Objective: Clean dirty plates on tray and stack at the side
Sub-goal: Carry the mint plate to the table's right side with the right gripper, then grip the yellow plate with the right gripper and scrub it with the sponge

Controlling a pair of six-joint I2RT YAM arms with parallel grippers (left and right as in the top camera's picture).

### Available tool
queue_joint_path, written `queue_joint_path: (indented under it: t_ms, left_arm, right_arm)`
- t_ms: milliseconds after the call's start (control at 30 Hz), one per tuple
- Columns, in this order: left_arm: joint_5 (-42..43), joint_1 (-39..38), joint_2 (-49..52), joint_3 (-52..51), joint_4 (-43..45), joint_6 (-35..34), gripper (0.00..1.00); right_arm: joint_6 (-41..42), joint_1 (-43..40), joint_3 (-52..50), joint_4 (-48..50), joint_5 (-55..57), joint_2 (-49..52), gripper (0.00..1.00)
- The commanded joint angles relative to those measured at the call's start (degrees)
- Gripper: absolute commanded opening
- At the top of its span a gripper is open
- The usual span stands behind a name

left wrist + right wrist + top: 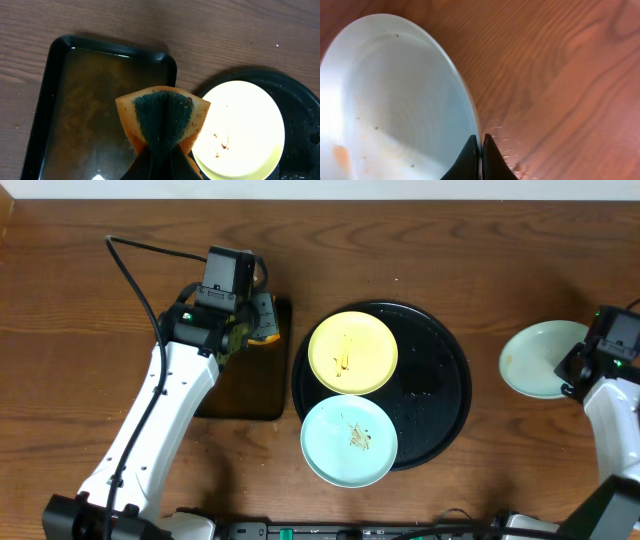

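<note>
Both pincers are closed: the right pincer (481, 155) nips the rim of a mint plate (395, 100) over bare wood (480, 260) at far right, and the left pincer (161, 159) squeezes a sponge (164, 117) above the rectangular tray (75, 110). The yellow plate (352, 352) and second mint plate (348, 440) sit mid-frame on the round black tray (440, 390).

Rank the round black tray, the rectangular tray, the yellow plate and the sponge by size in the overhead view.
1. round black tray
2. rectangular tray, partly hidden under the left arm
3. yellow plate
4. sponge

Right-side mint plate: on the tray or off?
Off. The mint plate lies over tabletop, apart from the black tray, rim pinched by the right claw.
</note>
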Motion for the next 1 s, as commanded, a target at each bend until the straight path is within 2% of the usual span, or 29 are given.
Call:
queue_joint_path:
  t_ms: [0,67,133,233,333,400,533,733,967]
  left_arm:
    - [-0.13,0.28,-0.79,-0.24,-0.13,-0.5,0.08]
    - [-0.13,0.28,-0.79,-0.24,-0.11,-0.5,0.08]
    - [-0.13,0.28,-0.76,-0.24,-0.11,-0.5,0.08]
    - [-0.11,0.26,-0.76,-0.26,-0.11,-0.5,0.08]
    - [0.7,-0.28,-0.7,-0.55,0.15,-0.39,0.08]
    - [2.99,-0.92,-0.2,-0.55,0.81,0.48,0.08]
    - [4.42,-3.17,1.99,-0.55,2.29,0.63,0.08]
    - [4.42,-7.93,7.15,-0.55,4.57,0.63,0.08]
    - [4.44,-14.45,13.49,-0.55,8.9,0.61,0.09]
  right_arm:
    - [1.05,-0.11,1.01,0.39,-2.78,0.33,0.18]
    - [0.48,0.15,1.11,0.76,-3.69,-0.17,0.36]
    - [-1.09,0.7,1.11,1.84,-7.58,-1.25,0.44]
    - [-2.97,2.16,1.11,3.74,-21.05,-3.37,0.5]
    - [-4.33,5.22,1.11,5.35,-36.61,-4.22,0.52]
    - [-4.31,8.5,1.09,5.7,-41.9,-3.96,0.53]
    - [-4.35,16.98,1.09,5.51,-41.62,-2.43,0.61]
    - [-3.52,29.0,1.09,6.84,-39.76,3.43,0.59]
    - [2.36,36.5,1.09,10.05,-36.06,11.5,0.56]
